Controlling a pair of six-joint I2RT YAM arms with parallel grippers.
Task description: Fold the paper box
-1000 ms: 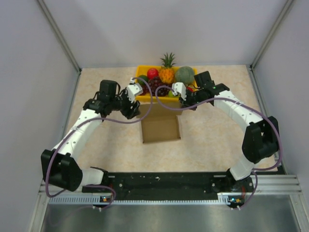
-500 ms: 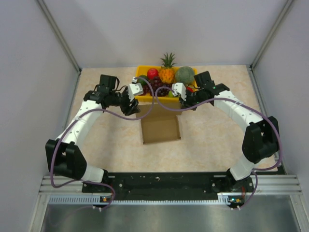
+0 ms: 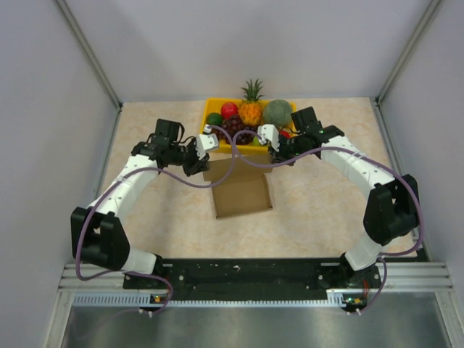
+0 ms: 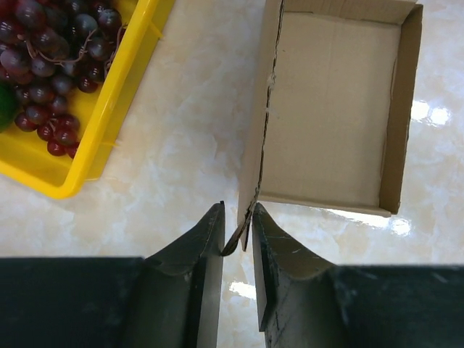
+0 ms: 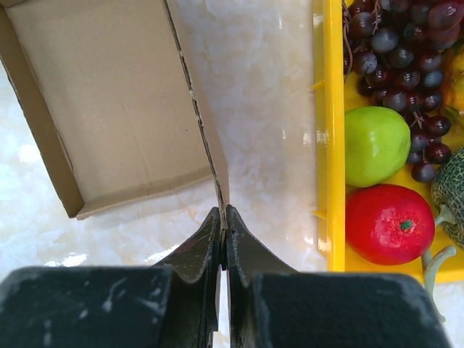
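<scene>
The paper box (image 3: pixel 241 192) is an open brown carton on the table, just in front of the fruit tray. Its far flap stands upright between both grippers. In the left wrist view the box (image 4: pixel 333 116) lies ahead, and the flap's (image 4: pixel 261 123) bent corner sits between the slightly parted jaws of my left gripper (image 4: pixel 237 210). In the right wrist view my right gripper (image 5: pixel 223 210) is shut on the other end of the flap (image 5: pixel 206 138), with the box (image 5: pixel 109 94) to its left. In the top view, the left gripper (image 3: pixel 204 154) and right gripper (image 3: pixel 272 154) flank the box's far edge.
A yellow tray (image 3: pixel 243 149) of fruit stands right behind the box, close to both grippers. Its rim shows in the left wrist view (image 4: pixel 109 123) and in the right wrist view (image 5: pixel 330 145). White walls enclose the table on three sides.
My left gripper came down a little and nearly closed at the box's far left corner. The right arm and the box have not moved.
</scene>
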